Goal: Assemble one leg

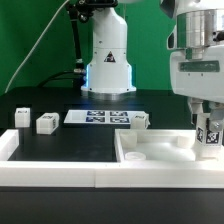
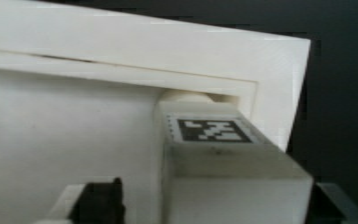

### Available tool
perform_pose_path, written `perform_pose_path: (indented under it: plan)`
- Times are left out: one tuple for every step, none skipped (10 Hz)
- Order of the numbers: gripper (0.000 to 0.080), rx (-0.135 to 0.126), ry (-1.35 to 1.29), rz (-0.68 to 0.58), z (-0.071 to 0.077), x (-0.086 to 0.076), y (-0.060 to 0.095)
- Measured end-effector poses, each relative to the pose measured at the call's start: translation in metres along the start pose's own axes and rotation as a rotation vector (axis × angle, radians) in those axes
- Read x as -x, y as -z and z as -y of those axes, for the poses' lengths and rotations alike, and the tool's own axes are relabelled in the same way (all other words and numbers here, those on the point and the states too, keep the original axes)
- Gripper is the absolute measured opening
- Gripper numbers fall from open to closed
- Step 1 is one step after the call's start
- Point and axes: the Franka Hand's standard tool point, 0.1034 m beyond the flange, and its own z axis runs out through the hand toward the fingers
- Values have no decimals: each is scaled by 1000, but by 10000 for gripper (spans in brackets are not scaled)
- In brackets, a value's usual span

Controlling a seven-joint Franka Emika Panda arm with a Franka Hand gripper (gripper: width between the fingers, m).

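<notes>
Wrist view: aiming at seating the leg (image 2: 220,150) upright, squarely in the tray (image 2: 140,45) corner under the gripper (image 1: 207,122); fingers opening.

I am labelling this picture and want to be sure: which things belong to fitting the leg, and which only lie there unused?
In the job:
- the gripper
- the leg, between its fingers
- the tray-like white piece with raised rims, the leg at its corner

Lying about:
- three loose white blocks
- the marker board
</notes>
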Motion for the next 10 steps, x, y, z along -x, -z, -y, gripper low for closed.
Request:
perform_pose_path:
  plan:
    - [610, 0, 91, -1, 1, 1, 0]
    - [610, -1, 203, 0, 2, 1, 1]
    - [637, -3, 322, 1, 5, 2, 3]
    - [647, -7, 504, -1, 9, -1, 4]
    - [647, 1, 649, -11, 12, 0, 5]
    - [649, 19, 823, -34, 15, 2, 7]
    - [649, 32, 940, -50, 16, 4, 7]
    - [649, 37, 1004, -51, 15, 5, 6]
    - [649, 42, 1094, -52, 13, 7, 4]
    - [649, 44, 1145, -52, 11, 7, 2]
